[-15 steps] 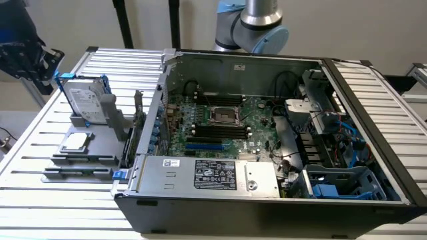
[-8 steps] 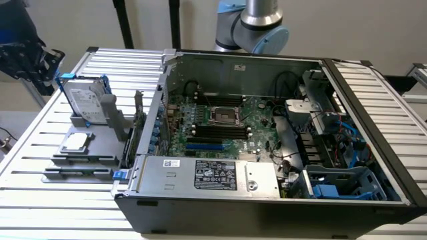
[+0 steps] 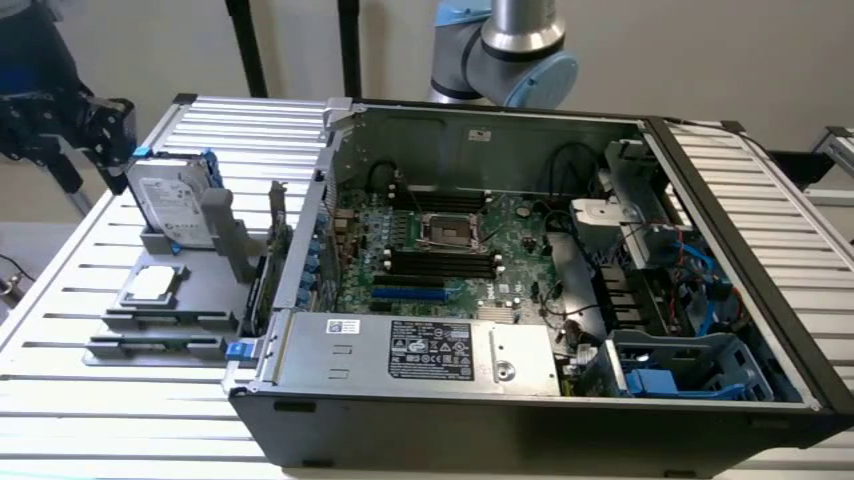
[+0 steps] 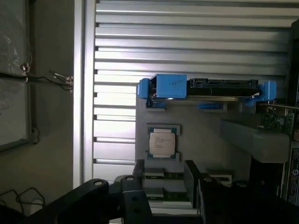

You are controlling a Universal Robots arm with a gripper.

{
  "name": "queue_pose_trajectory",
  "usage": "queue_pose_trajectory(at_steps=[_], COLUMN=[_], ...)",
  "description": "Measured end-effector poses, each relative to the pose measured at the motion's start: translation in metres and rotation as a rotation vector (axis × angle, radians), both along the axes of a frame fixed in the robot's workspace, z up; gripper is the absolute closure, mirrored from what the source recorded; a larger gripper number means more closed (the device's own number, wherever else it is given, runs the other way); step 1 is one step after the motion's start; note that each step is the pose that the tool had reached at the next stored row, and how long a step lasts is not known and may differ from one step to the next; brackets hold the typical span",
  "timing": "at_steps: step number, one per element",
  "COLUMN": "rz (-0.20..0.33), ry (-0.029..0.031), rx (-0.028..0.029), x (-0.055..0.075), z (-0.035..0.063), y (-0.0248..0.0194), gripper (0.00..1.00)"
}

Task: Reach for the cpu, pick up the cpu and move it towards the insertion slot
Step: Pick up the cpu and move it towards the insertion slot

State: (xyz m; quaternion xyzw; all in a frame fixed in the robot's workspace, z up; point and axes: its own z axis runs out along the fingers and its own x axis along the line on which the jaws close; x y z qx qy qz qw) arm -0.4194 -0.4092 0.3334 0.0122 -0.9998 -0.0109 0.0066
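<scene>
An open black desktop computer case lies on its side on a slatted aluminium table, with the grey-and-blue robot arm rising behind it. The cpu – a small flat square chip with a silvery top and pale rim – lies flat in a grey plastic holder on the table, to the exterior view's left of the case and well apart from it. An upright silver hard drive in a blue frame stands just behind the chip. In the wrist view the cpu sits face up with blue clips at two of its edges. The dark gripper appears nearer the camera, and it touches nothing. Its claw looks apart, with nothing between the fingers. The insertion slot – a square socket with a shiny metal frame and dark centre – sits on the green motherboard inside the case, between rows of long black memory slots, and looks unfilled. By this showing the task is at its reaching stage: the chip is neither gripped nor lifted, and the whole carry towards the socket is left to do.
</scene>
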Motion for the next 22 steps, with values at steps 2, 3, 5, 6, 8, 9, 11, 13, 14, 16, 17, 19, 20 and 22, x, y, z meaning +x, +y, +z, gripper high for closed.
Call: queue_pose_trajectory(at_steps=[2,3,5,6,8,9,11,13,14,16,17,19,20,22], rz=[0.0,0.0,0.0,0.0,0.0,0.0,0.0,0.0,0.0,0.0,0.0,0.0,0.0,0.0], ry=[0.0002,0.0001,0.0,0.0,0.0,0.0001,0.0001,0.0,0.0001,0.0001,0.0002,0.0002,0.0002,0.0001], rx=[0.0002,0.0005,0.0012,0.0016,0.0021,0.0023,0.0026,0.0029,0.0031,0.0038,0.0042,0.0058,0.0072,0.0111], x=[0.0,0.0,0.0,0.0,0.0,0.0,0.0,0.0,0.0,0.0,0.0,0.0,0.0,0.0], z=[-0.0034,-0.0052,-0.0088,-0.0106,-0.0143,-0.0161,-0.0197,-0.0234,-0.0251,-0.0289,-0.0306,-0.0342,-0.0361,-0.0398], y=[0.0,0.0,0.0,0.0,-0.0001,-0.0001,-0.0001,-0.0002,-0.0004,-0.0012,-0.0018,-0.0039,-0.0053,-0.0079], gripper=[0.41,0.41,0.35,0.29,0.29,0.29,0.29,0.29,0.29,0.29,0.29,0.29,0.29,0.29])
